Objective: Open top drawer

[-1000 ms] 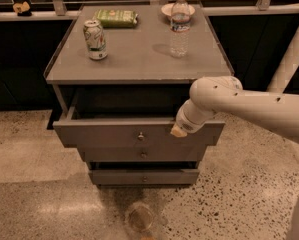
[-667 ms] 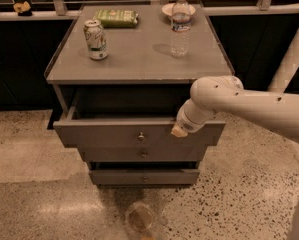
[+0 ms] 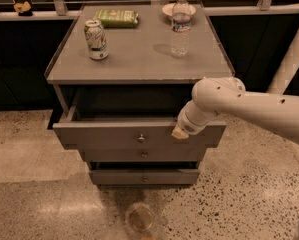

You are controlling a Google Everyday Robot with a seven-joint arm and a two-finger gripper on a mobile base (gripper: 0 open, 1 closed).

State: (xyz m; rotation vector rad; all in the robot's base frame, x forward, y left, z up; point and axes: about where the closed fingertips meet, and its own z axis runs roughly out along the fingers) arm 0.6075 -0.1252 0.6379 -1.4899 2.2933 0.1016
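The top drawer [image 3: 114,136] of the grey-brown cabinet is pulled out partway, and its dark inside shows behind the front. Its small brass knob [image 3: 141,138] sits at the middle of the flat front. My gripper [image 3: 180,131] is at the drawer's upper front edge, right of the knob, at the end of the white arm [image 3: 249,106] that reaches in from the right. The arm's wrist hides most of the gripper.
On the cabinet top [image 3: 139,59] stand a soda can [image 3: 96,39], a green snack bag [image 3: 117,17], a water bottle [image 3: 179,26] and a small bowl [image 3: 170,8]. Two narrower drawers [image 3: 144,155] sit below, the bottom one slightly open. A round object [image 3: 140,216] lies on the speckled floor in front.
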